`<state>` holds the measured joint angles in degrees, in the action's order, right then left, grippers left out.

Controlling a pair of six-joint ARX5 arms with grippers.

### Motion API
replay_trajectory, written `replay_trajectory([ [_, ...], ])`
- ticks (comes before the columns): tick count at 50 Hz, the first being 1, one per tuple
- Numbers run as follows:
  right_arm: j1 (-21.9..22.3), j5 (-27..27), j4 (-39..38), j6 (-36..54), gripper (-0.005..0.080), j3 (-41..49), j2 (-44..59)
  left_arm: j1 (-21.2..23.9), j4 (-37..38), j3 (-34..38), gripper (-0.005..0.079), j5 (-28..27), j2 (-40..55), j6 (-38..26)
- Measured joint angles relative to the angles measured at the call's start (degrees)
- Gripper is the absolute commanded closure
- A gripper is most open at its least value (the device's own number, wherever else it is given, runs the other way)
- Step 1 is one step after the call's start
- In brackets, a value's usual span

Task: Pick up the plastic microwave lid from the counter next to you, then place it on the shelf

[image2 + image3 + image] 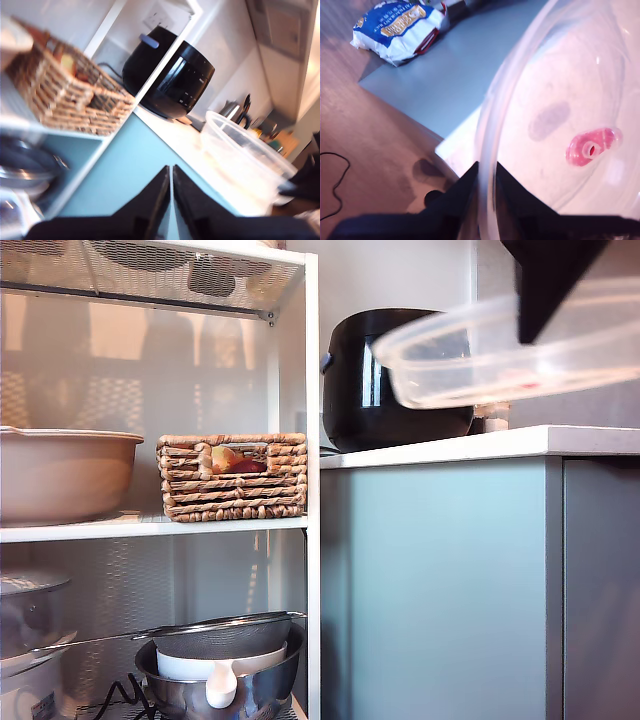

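My second gripper [486, 200] was clenched on the flared rim of the see-through colourless plastic microwave lid [510, 352], an edge grip that probably suited so wide and shallow a dome. The lid hung clear above the flat white counter [480, 445], at the exterior view's right, in front of a glossy black cooker [385, 380]. Its broad span ran roughly level, tilted down toward the white-framed shelf [150, 528] (pink part [592, 146] showing through the crown). My first gripper [171, 200] was pressed closed, holding nothing.
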<state>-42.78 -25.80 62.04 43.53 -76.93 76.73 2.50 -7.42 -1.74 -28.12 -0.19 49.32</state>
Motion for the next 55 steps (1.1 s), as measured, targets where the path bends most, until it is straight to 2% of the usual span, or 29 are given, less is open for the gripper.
replay_trajectory([
  [4,-3.0,-1.1,0.8,-0.1,0.0765,0.0,-0.2,0.0,1.3,0.0,0.0766,0.0,0.0,6.6],
  [10,-7.0,-1.7,2.1,-1.0,0.0765,0.0,-0.2,0.0,1.7,0.0,0.0766,-0.6,0.0,21.2],
  [13,-9.1,-1.7,2.4,-1.5,0.0765,0.0,-0.2,0.0,1.4,0.0,0.0763,-0.8,0.0,26.2],
  [23,-15.8,-1.7,2.2,-1.5,0.0765,0.0,-0.2,0.0,1.0,0.0,0.0548,-2.2,0.0,42.4],
  [30,-19.5,-1.8,1.4,-1.1,0.0765,0.0,-0.2,0.5,1.7,0.0,0.0424,-3.8,0.0,46.8],
  [37,-22.4,-2.3,0.5,1.6,0.0765,0.0,-0.2,1.8,3.8,0.0,0.0294,-5.2,0.0,48.0],
  [47,-25.6,-2.4,-1.1,6.2,0.0765,0.0,-0.2,4.1,7.3,0.0,0.0288,-6.8,0.0,48.1],
  [55,-26.0,-2.4,-0.5,9.0,0.0765,0.0,-0.2,5.7,8.2,0.0,0.0289,-6.8,0.0,48.1],
])
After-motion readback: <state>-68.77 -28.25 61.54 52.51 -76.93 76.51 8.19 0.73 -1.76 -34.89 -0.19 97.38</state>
